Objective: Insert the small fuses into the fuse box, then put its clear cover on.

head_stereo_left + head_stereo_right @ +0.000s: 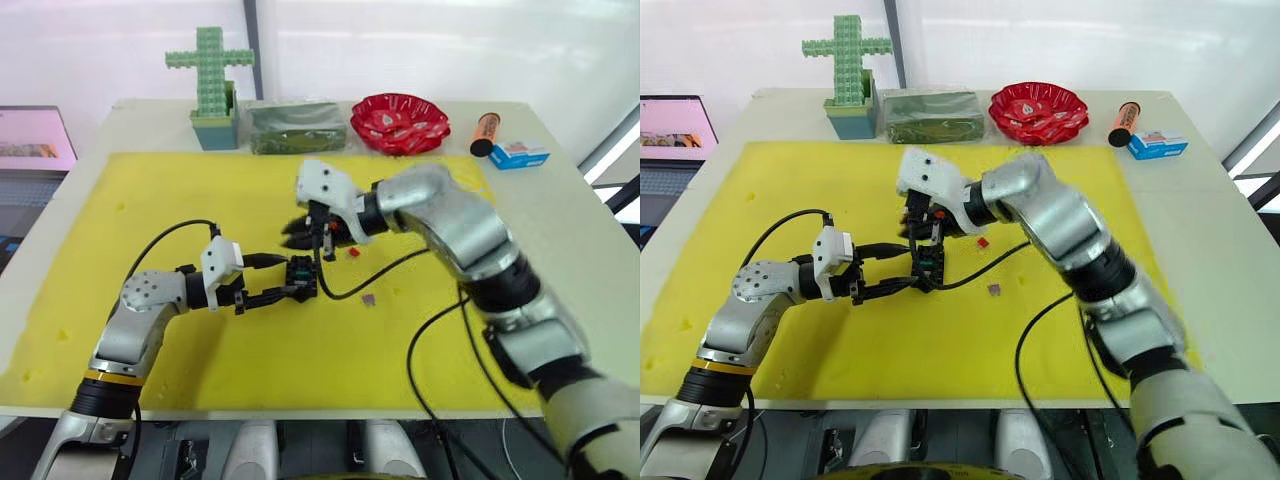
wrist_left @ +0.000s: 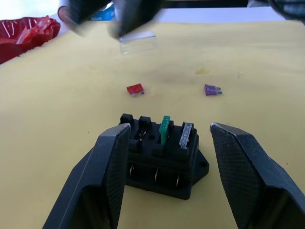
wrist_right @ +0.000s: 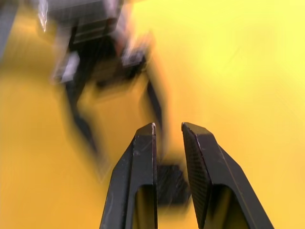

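Left gripper (image 2: 164, 143): jaws spread wide, flanking fuse box (image 2: 162, 160) at frame centre.
Fuse box: green fuse (image 2: 165, 130) and grey fuse (image 2: 186, 136) seated upright.
Red fuse (image 2: 135, 89), purple fuse (image 2: 212, 89): loose on yellow mat (image 2: 248, 71).
Clear cover (image 2: 137, 42): upper centre.
Right gripper (image 3: 167, 131): narrow gap, nothing held.

I see the fuse box (image 1: 303, 276) on the yellow mat (image 1: 150, 190), hemmed in from two sides. The left gripper (image 2: 167, 143) brackets it with its fingers spread, one finger against the box's side, the other standing clear. The right gripper (image 1: 297, 232) hangs just above and behind the box with a narrow gap between its fingers, and its black cable (image 1: 340, 290) loops past the box's right side. The red fuse (image 2: 135, 89) and purplish fuse (image 2: 212, 89) lie loose on the mat to the right, the clear cover (image 2: 137, 42) beyond them. The mat's left and near stretches are open.
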Tool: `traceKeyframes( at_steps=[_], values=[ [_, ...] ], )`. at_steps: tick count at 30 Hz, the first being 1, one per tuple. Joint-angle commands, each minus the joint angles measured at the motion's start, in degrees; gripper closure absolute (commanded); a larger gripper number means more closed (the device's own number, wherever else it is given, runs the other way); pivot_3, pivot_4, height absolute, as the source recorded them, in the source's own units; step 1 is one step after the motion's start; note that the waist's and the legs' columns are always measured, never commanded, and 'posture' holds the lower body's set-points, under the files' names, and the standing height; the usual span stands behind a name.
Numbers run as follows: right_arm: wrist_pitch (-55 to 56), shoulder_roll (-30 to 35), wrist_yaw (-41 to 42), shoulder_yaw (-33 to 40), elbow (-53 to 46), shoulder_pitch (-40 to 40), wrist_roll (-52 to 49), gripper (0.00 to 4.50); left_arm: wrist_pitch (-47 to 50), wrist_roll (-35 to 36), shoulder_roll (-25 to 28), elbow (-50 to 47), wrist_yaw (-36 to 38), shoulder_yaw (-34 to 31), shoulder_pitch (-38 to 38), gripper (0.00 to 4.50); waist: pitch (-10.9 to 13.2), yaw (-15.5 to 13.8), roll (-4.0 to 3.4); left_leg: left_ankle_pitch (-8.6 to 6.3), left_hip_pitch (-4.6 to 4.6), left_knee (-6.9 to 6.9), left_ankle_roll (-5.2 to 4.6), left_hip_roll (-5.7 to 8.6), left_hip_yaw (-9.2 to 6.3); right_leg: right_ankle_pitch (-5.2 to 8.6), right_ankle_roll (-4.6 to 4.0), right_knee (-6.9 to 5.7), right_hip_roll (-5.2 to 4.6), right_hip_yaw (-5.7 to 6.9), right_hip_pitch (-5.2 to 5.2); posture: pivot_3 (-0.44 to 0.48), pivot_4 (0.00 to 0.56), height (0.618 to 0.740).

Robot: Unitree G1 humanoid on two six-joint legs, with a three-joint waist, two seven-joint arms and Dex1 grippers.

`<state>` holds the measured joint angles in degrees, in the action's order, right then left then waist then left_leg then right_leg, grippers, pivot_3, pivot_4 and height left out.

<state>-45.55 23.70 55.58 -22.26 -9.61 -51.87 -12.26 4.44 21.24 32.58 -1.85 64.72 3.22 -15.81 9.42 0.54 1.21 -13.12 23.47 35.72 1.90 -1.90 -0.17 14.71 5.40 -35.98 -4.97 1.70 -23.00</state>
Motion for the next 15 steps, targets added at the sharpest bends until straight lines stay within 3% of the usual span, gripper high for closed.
traceKeyframes(
  at_steps=[1, 3, 5, 11, 15],
  values=[
    [3.4, 3.8, 5.1, 1.3, -2.0, 1.6, -2.2, 3.56, -0.7, 0.6, 0.6, -1.1, 0.5, -0.9, -0.3, 1.70, 0.0, -0.1, -0.01, 0.00, 0.00, 0.04, 0.00, 0.01, 0.00, 0.00, 0.00, 0.00, -0.01, 0.00, 0.01, 0.000, 0.150, 0.740],
    [6.2, 4.8, 6.2, 1.4, -1.5, 2.9, -2.2, 3.56, -0.6, 0.7, 0.6, -1.0, 0.6, -0.9, -0.4, 1.70, 0.0, 0.1, -0.01, 0.00, 0.01, 0.15, 0.00, 0.01, -0.01, 0.00, 0.00, 0.00, -0.01, 0.00, 0.07, 0.000, 0.150, 0.740],
    [7.9, 4.9, 4.9, 0.5, 0.0, 4.0, -0.4, 3.95, -0.6, 0.8, 0.7, -0.7, 0.9, -1.0, -0.6, 1.70, 0.0, 0.2, -0.01, 0.00, -0.02, 0.14, -0.01, -0.01, -0.03, 0.00, 0.00, -0.01, 0.01, 0.00, 0.08, 0.000, 0.150, 0.740],
    [8.4, 4.1, 3.8, 0.5, -0.1, 6.7, -0.3, 3.95, -1.0, 0.6, 0.7, 0.2, 1.0, -1.1, -1.6, 1.70, 0.0, 0.2, -0.01, 0.00, -0.04, 0.10, -0.01, -0.05, -0.03, 0.01, -0.01, -0.01, 0.07, -0.01, 0.06, 0.000, 0.150, 0.740],
    [8.9, 3.9, 3.4, 0.2, 0.5, 8.2, 0.1, 4.47, -1.2, 0.4, 0.3, 0.9, 0.8, -0.9, -2.3, 1.70, 0.0, 0.0, -0.01, 0.00, -0.04, 0.17, -0.01, -0.05, -0.04, 0.01, -0.01, 0.00, 0.06, 0.00, 0.13, 0.000, 0.150, 0.740]
  ],
)
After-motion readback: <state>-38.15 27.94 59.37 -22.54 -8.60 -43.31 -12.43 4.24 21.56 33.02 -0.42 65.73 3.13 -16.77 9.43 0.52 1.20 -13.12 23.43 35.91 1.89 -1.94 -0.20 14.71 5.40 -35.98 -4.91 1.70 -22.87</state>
